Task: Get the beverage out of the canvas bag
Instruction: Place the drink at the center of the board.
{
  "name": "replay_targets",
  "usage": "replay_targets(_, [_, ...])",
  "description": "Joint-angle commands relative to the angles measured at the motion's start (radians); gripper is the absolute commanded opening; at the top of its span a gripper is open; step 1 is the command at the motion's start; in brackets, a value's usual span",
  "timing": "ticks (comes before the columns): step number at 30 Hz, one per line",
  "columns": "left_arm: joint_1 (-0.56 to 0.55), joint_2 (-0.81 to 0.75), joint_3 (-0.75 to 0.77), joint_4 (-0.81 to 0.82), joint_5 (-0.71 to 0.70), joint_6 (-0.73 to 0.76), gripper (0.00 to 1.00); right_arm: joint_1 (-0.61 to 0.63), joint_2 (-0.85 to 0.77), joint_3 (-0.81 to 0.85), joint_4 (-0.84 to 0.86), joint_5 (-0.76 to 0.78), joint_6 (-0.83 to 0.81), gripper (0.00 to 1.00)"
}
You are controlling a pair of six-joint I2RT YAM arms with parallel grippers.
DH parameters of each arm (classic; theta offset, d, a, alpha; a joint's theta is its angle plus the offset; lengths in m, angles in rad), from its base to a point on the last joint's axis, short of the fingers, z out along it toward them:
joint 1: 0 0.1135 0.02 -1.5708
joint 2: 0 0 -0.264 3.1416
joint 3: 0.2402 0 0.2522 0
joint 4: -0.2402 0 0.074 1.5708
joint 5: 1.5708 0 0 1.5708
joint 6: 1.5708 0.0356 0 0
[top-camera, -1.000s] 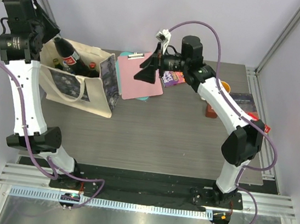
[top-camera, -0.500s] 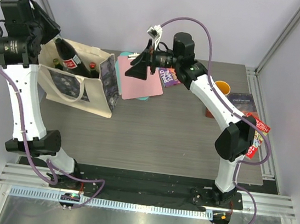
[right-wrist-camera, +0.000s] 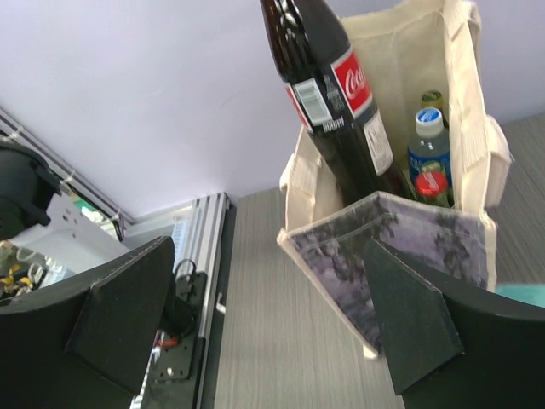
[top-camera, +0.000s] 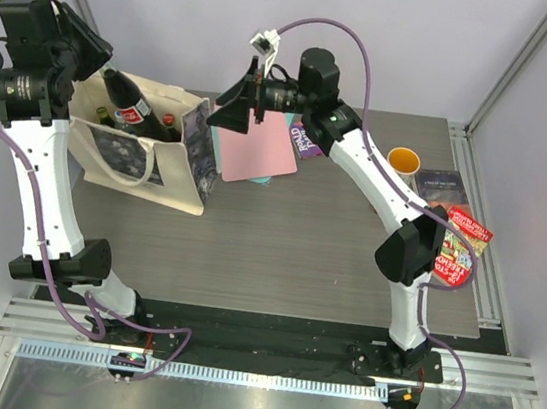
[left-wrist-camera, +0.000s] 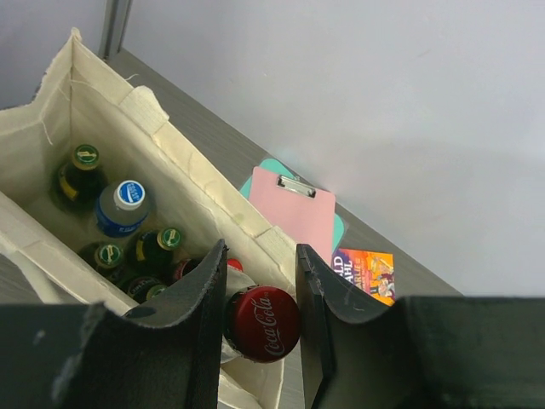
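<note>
Grey tabletop (top-camera: 329,242) between pale walls, seen from above: over the last second the right claw (top-camera: 234,109) has swung leftward past the pink clipboard (top-camera: 260,152) toward the canvas bag (top-camera: 148,163). Its jaws are spread wide and empty. The left claw (top-camera: 98,63) has barely shifted, pinched narrow on the neck of the cola bottle (top-camera: 125,104), which leans up out of the bag's mouth. I judge the right arm is coming to steady the bag or to take the bottle. At the left wrist, the claw (left-wrist-camera: 260,285) grips just under the bottle's red cap, with smaller bottles (left-wrist-camera: 123,204) standing below inside the bag. At the right wrist, the bottle (right-wrist-camera: 328,94) rises ahead of the open claw (right-wrist-camera: 268,298), well apart from it. The bottle's base is hidden behind the bag's rim, so it is not yet clear.
</note>
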Motion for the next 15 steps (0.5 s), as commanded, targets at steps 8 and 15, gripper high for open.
replay_targets(8, [-0.006,-0.085,0.07,0.282,0.101,-0.108,0.0,0.097,0.155,0.278,0.046,0.166,0.052,0.98])
replay_targets(15, [-0.011,-0.093,0.07,0.303,0.126,-0.137,0.0,0.144,0.191,0.324,0.032,0.276,-0.014,0.98])
